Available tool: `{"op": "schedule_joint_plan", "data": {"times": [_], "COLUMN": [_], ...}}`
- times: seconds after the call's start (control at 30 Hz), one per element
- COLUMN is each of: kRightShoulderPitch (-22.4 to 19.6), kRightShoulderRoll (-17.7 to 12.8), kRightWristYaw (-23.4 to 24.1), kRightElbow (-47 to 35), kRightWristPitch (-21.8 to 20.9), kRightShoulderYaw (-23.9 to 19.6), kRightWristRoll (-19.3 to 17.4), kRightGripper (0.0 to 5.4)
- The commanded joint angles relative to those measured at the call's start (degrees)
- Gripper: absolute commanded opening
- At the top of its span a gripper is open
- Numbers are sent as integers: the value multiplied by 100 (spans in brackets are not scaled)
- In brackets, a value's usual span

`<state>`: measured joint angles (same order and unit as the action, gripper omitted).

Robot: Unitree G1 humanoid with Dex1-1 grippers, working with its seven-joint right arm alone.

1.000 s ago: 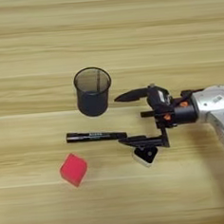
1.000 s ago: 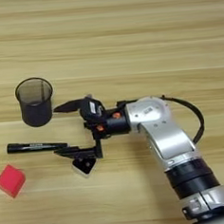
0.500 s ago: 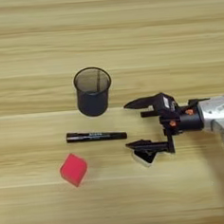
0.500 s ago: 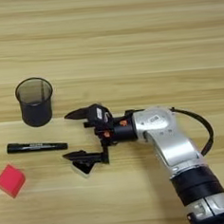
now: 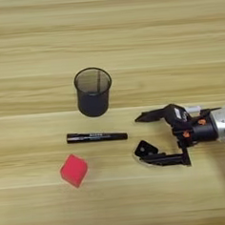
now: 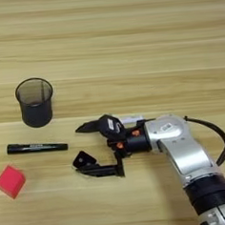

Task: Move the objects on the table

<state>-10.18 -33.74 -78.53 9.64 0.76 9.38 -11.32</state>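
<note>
Our gripper [image 5: 141, 133] gaped wide, empty, low over surface [image 5: 106, 38]. White cube [image 5: 145, 150] sat against lower finger; black marker [image 5: 96, 136], red cube [image 5: 73, 170] left. Closing risked nudging cube away, we judged.

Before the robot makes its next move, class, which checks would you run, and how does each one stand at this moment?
1. End effector open: ok, its two black fingers are spread wide.
2. Small black-faced cube gripped: not ok, it sits by the lower finger's tip, unclamped.
3. Black marker free of the fingers: ok, it lies flat to their left.
4. Red cube clear of the arm: ok.
5. Black mesh cup upright: ok.
6. Cube touching the lower finger: cannot tell.
</note>
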Motion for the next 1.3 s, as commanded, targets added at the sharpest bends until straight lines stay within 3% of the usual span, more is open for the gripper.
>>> {"op": "schedule_joint_plan", "data": {"times": [0.03, 0.37, 0.73, 1.3], "kRightShoulderPitch": [-143, -84, -146, -224], "kRightShoulderRoll": [-298, -314, -71, 202], "kRightWristYaw": [-1, -13, 240, 444], "kRightElbow": [-186, -79, 53, 265], "kRightWristPitch": [-166, -460, -811, -968], "kRightShoulderYaw": [-194, -52, 163, 282], "kRightWristRoll": [-85, 240, 570, 628], "kRightGripper": [535, 535, 530, 349]}}
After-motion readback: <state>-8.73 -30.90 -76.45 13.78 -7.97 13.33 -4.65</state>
